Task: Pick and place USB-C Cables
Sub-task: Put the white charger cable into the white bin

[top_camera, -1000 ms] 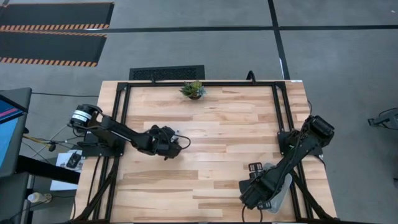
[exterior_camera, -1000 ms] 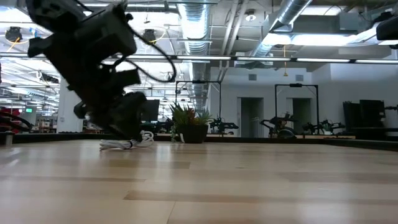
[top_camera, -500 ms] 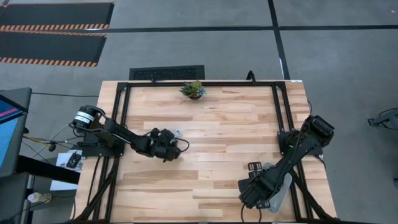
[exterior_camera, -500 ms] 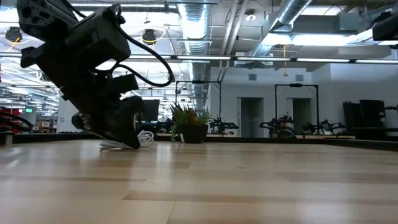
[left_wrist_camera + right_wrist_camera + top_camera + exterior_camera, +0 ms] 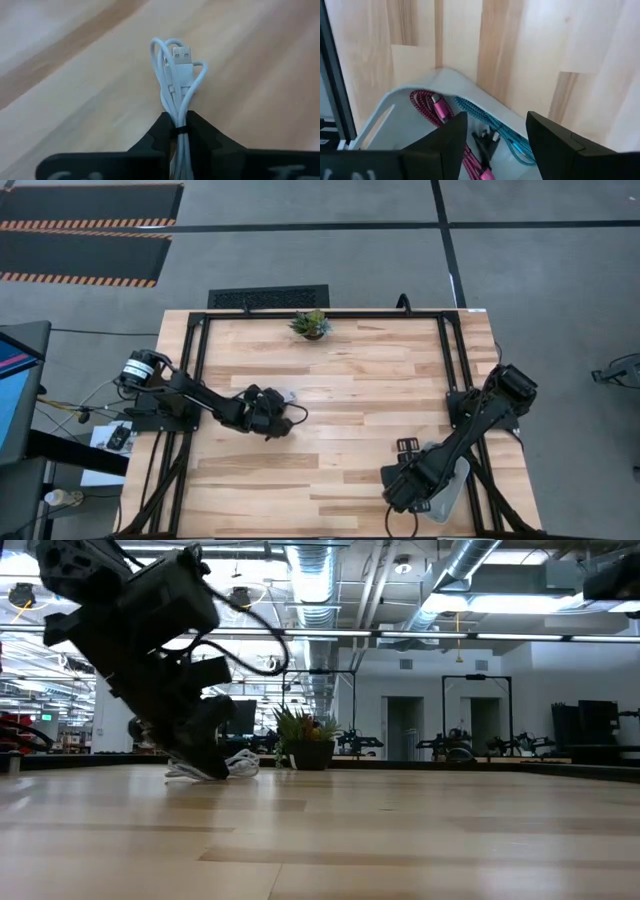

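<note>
- Pale butcher-block table (image 5: 360, 410) in a black frame stands on grey floor, with a small potted plant (image 5: 310, 324) at its far edge; the low view looks past it into a big workshop hall.
- Left gripper (image 5: 176, 131) sits low on the left half of the table, its fingers (image 5: 156, 137) pinched together on the white cable (image 5: 177, 80).
- That white bundle lies on the wood, its looped end and metal plug reaching out past the fingertips; in the low view it shows as pale loops (image 5: 240, 762) just beside the gripper.
- Right gripper (image 5: 492, 131) hovers at the near right corner over a light grey tray (image 5: 400, 107), fingers spread apart and holding nothing.
- In the tray lie the maroon cable (image 5: 432, 112), the teal cable (image 5: 507, 135) and, between them, what looks like the black cable (image 5: 487, 139), partly hidden by the fingers.
</note>
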Controlling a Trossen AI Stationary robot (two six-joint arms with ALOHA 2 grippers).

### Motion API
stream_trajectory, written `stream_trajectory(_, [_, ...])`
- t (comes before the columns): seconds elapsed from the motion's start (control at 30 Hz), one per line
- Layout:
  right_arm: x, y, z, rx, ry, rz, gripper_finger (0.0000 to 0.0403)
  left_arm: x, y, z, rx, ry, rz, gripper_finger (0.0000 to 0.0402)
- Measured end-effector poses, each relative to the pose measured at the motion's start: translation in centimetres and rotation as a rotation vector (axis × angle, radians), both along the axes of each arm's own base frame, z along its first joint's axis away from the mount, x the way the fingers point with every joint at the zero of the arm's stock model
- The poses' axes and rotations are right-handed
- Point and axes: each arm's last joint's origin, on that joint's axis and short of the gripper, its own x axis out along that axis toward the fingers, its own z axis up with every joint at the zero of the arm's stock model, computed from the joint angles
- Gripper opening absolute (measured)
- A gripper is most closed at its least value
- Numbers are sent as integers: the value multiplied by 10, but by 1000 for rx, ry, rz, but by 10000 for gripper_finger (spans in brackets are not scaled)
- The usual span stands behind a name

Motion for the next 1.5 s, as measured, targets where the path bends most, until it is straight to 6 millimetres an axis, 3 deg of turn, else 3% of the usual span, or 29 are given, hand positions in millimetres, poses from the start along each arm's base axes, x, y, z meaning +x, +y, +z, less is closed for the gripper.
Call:
stream_trajectory(0.17, [-3,-11,22,47,-54,-42,211,10,-4,19,13,-54,-57,12])
stream_trajectory(0.4, [-18,-30,79,164,-259,-118,189,14,-7,40,19,-105,-103,11])
stream_trajectory(0.67, [-24,-48,169,371,-935,-88,176,17,-18,72,80,-255,-142,11])
stream_trajectory(0.83, [-34,-62,197,251,-1187,-24,175,17,-33,101,146,-434,-206,11])
stream_trajectory(0.93, [-33,-70,193,149,-1218,-76,175,19,-47,118,184,-559,-286,11])
stream_trajectory(1.1, [-17,-79,162,95,-1194,-126,193,16,-66,139,236,-723,-373,18])
stream_trajectory(1.37, [7,-87,95,188,-1287,-175,249,11,-80,157,226,-895,-482,12])
stream_trajectory(1.5, [23,-93,76,272,-1408,-158,267,11,-81,162,205,-953,-538,17])
